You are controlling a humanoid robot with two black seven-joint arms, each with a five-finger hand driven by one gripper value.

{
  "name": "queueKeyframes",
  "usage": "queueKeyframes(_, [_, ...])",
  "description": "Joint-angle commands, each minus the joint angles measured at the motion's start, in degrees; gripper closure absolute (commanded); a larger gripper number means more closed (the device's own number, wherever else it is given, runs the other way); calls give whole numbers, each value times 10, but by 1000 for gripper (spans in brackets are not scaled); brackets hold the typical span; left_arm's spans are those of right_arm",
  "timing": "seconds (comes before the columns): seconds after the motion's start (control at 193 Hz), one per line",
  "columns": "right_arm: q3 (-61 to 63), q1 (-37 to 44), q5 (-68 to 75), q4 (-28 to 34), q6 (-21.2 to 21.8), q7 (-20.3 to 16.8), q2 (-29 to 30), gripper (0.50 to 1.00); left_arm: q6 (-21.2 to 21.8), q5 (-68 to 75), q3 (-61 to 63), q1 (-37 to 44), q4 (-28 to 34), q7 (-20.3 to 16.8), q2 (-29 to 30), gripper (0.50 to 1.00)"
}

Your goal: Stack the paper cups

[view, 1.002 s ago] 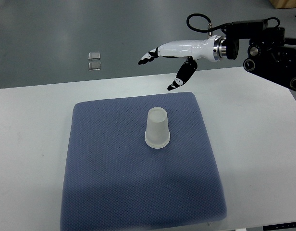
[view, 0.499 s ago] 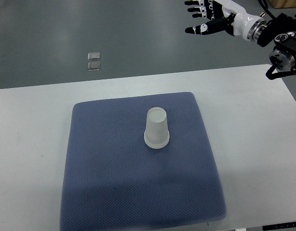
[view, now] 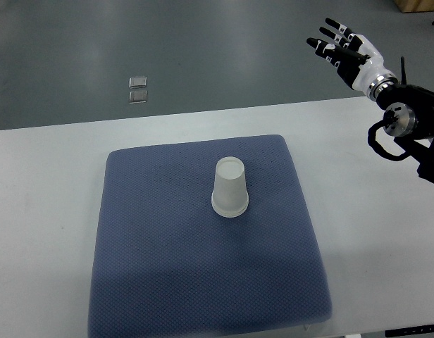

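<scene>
Translucent white, a paper cup (view: 230, 187) stands upside down near the middle of a blue quilted mat (view: 168, 267) — its wide mouth pressed to the fabric, its narrower base facing up, its long axis upright. Whether a second cup is nested inside cannot be told (the walls are cloudy, not clear). The mat lies on a white counter (view: 48, 183). Well apart from the cup, at the upper right, the right robot hand (view: 346, 50) is raised beyond the counter's far edge, fingers spread and holding nothing — its black arm enters from the right edge. Two small clear squares (view: 138, 89) rest on the grey floor beyond.
</scene>
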Motion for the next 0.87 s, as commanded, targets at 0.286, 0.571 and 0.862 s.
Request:
queueKeyframes(0.286, [52,-47,34,-1,1,9,46,587,0,0,0,0,0,0,0,500])
queueKeyframes(0.571, [51,-61,-2,-8,0,27,49,587,0,0,0,0,0,0,0,500])
queueKeyframes(0.862, [52,-71,-24,-7,1,32,55,587,0,0,0,0,0,0,0,500])
